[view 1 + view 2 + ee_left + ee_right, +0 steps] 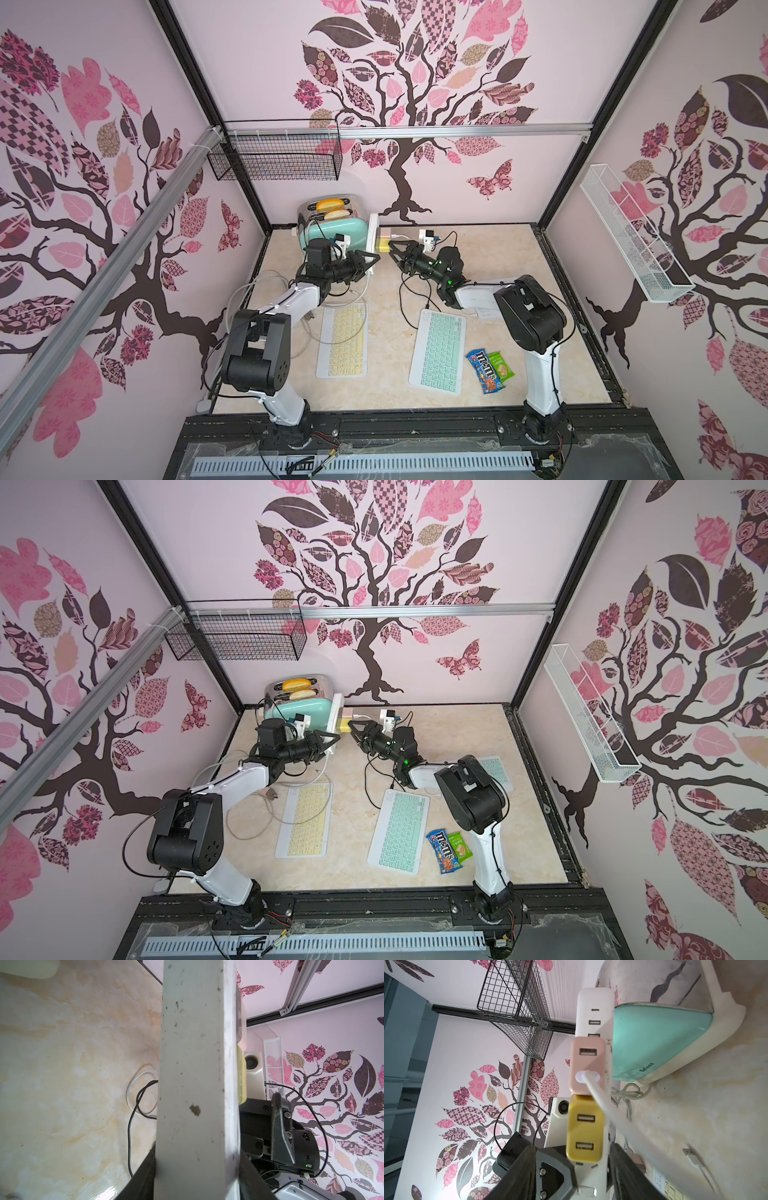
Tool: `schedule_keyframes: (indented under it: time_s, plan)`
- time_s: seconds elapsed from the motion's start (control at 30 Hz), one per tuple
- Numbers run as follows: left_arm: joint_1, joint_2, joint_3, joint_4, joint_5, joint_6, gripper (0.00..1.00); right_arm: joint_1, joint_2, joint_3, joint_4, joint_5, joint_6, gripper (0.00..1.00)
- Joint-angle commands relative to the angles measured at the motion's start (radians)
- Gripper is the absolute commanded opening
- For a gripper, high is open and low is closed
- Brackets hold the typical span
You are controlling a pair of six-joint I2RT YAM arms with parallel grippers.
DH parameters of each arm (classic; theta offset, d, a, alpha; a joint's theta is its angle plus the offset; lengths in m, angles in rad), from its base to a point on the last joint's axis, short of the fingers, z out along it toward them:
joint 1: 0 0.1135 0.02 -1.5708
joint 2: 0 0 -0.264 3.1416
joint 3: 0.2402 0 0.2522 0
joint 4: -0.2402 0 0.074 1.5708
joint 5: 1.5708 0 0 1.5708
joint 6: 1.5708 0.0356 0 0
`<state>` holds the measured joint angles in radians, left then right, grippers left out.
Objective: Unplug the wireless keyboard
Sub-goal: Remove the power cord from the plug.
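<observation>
- The right gripper point(571, 1147) is open, its fingers either side of the yellow adapter point(584, 1130).
- The left gripper point(372, 264) is clamped on the white power strip point(372, 230), which is held up in the air beside the toaster point(332, 235).
- A white cable point(593, 1088) is plugged into the pink adapter point(586, 1057) beside the yellow one.
- A loose USB plug point(688, 1151) lies on the table point(386, 332).
- The yellow keyboard point(343, 340) and green keyboard point(438, 351) lie flat nearer the front.
</observation>
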<state>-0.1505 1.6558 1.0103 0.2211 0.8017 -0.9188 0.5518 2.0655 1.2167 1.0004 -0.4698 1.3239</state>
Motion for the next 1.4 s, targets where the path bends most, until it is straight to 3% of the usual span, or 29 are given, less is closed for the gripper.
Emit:
schedule_keyframes:
  time_s: [0.0, 1.0, 1.17, 1.37]
  plan:
    - [-0.009, -0.038, 0.042, 0.067, 0.052, 0.029, 0.0, 0.008, 0.008, 0.054, -0.035, -0.013, -0.014, 0.6]
    - [-0.013, -0.036, 0.056, -0.014, 0.071, 0.095, 0.0, -0.005, 0.022, 0.036, -0.077, -0.016, 0.013, 0.6]
    - [-0.014, -0.034, 0.058, -0.034, 0.078, 0.11, 0.0, -0.005, 0.027, 0.06, -0.101, -0.023, 0.013, 0.55]
    - [-0.018, -0.029, 0.068, -0.052, 0.087, 0.138, 0.0, -0.004, 0.039, 0.067, -0.106, -0.027, 0.015, 0.4]
